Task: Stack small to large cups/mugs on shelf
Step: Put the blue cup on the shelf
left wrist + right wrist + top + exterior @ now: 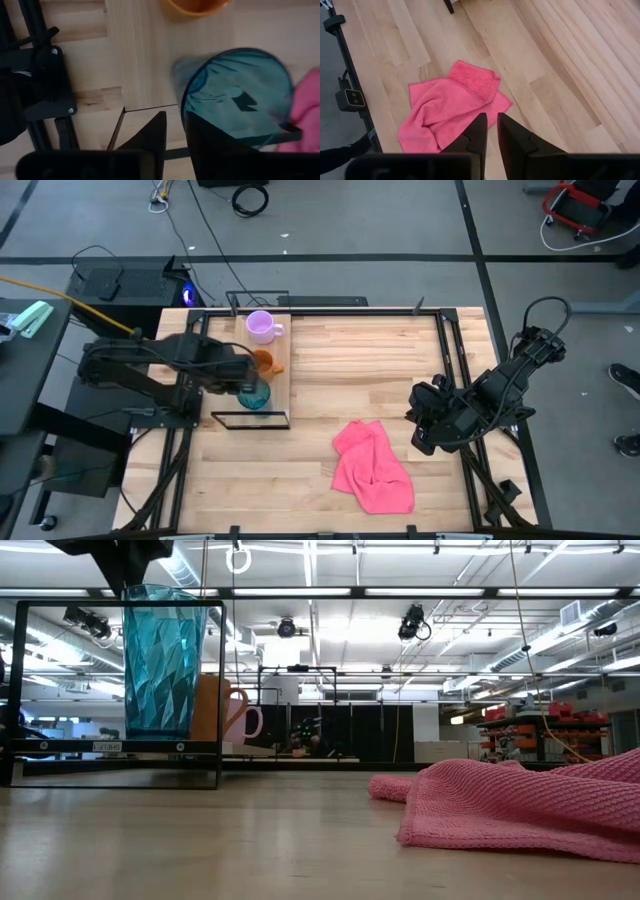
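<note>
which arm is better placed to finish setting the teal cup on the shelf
Left. The left gripper is over the shelf at the teal cup; the right gripper waits across the table near the pink cloth.

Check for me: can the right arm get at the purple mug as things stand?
Probably not easily. The right gripper hangs over the table's far right side, while the purple mug sits across on the shelf, beside the left arm.

From overhead, the left gripper [243,373] sat right over the teal cup [254,394], so part of it was hidden, and the orange mug [266,362] only peeked out beside it. In the low view the teal cup [160,660] covered most of the orange mug [211,710], and the purple mug [245,722] behind barely showed. The pink cloth [520,802] ran off the edge. The left wrist picture cropped the orange mug [197,6] to its rim, and the teal cup [235,90] was smeared.
</note>
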`<state>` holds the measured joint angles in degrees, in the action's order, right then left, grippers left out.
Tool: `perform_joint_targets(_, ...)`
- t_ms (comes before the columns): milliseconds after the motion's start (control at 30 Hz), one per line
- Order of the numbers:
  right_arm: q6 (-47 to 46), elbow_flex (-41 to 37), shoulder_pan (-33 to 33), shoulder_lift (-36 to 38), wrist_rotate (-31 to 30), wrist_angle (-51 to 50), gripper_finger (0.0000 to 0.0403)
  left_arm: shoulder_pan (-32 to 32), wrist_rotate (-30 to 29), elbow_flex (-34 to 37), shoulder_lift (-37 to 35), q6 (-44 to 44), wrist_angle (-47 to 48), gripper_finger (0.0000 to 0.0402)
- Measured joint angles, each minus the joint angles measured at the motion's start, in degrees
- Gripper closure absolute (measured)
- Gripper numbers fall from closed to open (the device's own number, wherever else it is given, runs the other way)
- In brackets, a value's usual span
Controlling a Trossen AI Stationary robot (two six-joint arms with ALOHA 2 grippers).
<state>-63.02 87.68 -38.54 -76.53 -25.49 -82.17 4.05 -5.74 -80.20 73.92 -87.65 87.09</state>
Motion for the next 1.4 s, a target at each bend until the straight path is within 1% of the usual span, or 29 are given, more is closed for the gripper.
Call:
perform_joint_targets(133,0.0,0.0,0.0,0.0,0.0,0.0,0.0353,0.0,-2.2,0.0,-3.8,-1.6,0.0,0.0309)
perform_joint_targets(233,0.0,0.0,0.0,0.0,0.0,0.2,0.0353,0.1,-4.5,0.0,-6.7,-0.5,0.0,0.0303)
perform_joint_targets(400,0.1,0.0,1.4,0.0,-3.0,3.4,0.0353,0.1,-12.7,0.0,-10.2,4.8,-0.5,0.0302)
perform_joint_targets(533,0.4,0.0,5.0,0.0,-4.0,6.0,0.0353,0.4,-17.7,0.0,-11.1,12.5,-0.7,0.0309)
perform_joint_targets(700,-1.4,0.0,10.5,-0.2,-4.3,8.1,0.0353,1.7,-22.9,-0.1,-11.2,22.1,-0.7,0.0318)
perform_joint_targets(867,-1.7,0.0,16.3,-2.1,-4.1,11.2,0.0353,4.2,-30.0,-0.1,-11.3,26.7,-0.8,0.0321)
perform_joint_targets(1000,-1.4,0.0,20.5,-5.0,-1.9,14.2,0.0353,6.8,-34.9,-0.1,-12.2,27.5,-0.7,0.0319)
perform_joint_targets(1133,3.0,0.0,23.5,-9.0,1.4,20.3,0.0353,9.5,-38.0,-0.1,-13.0,28.4,-0.7,0.0323)
perform_joint_targets(1267,10.2,0.0,26.5,-13.2,5.7,31.5,0.0362,11.4,-40.7,-0.1,-13.7,28.4,-0.7,0.0329)
perform_joint_targets(1400,16.7,0.0,30.8,-17.6,9.5,43.0,0.0388,12.1,-41.4,-0.1,-14.0,28.3,-0.7,0.033)
